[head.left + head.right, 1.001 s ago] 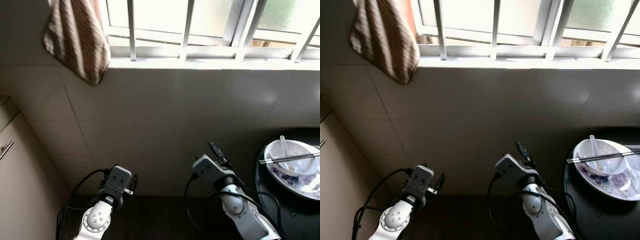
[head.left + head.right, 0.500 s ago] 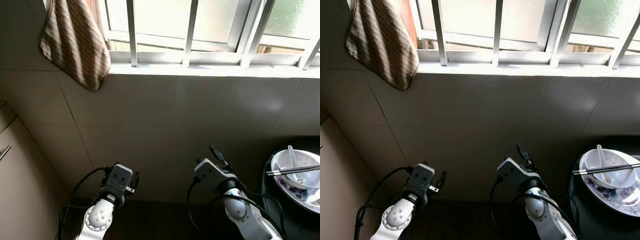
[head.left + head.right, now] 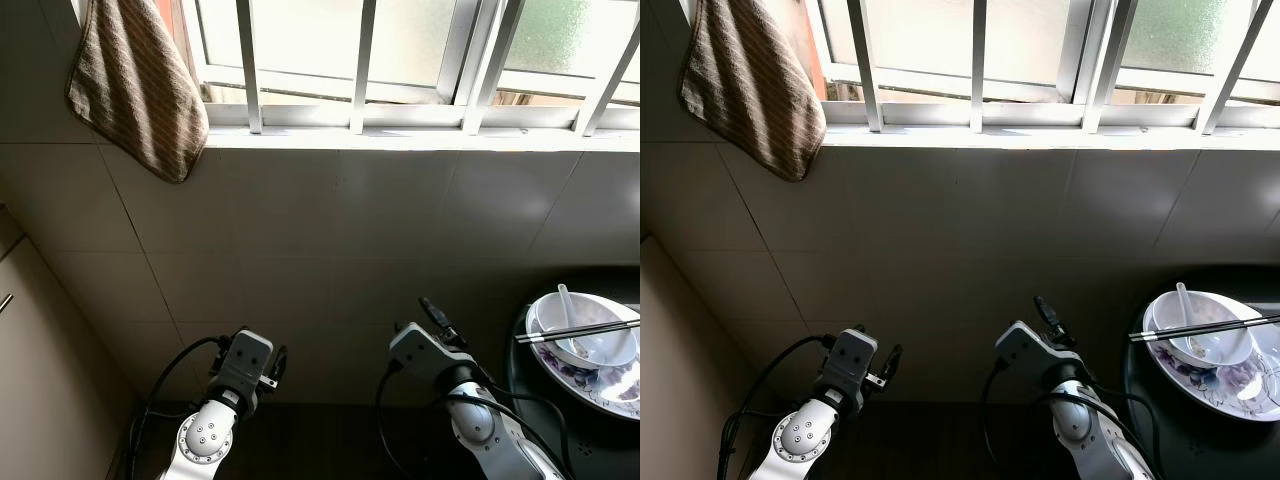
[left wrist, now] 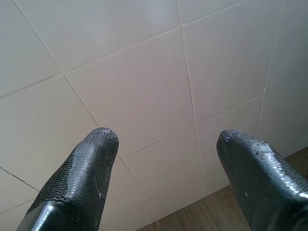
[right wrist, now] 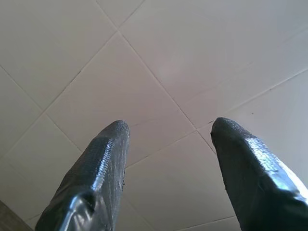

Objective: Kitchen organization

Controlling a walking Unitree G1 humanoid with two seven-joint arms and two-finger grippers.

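Both the left gripper (image 4: 163, 159) and right gripper (image 5: 168, 149) face the tiled wall (image 3: 330, 230), jaws spread wide and empty. Well to the right of the right jaws, a bowl (image 3: 585, 335) with spoon (image 3: 570, 308) and chopsticks (image 3: 578, 331) sits on a plate (image 3: 625, 385) on the dark bench (image 3: 545, 420).

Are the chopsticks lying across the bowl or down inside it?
Across it: the chopsticks rest on the rim of the bowl, sticking out on both sides.
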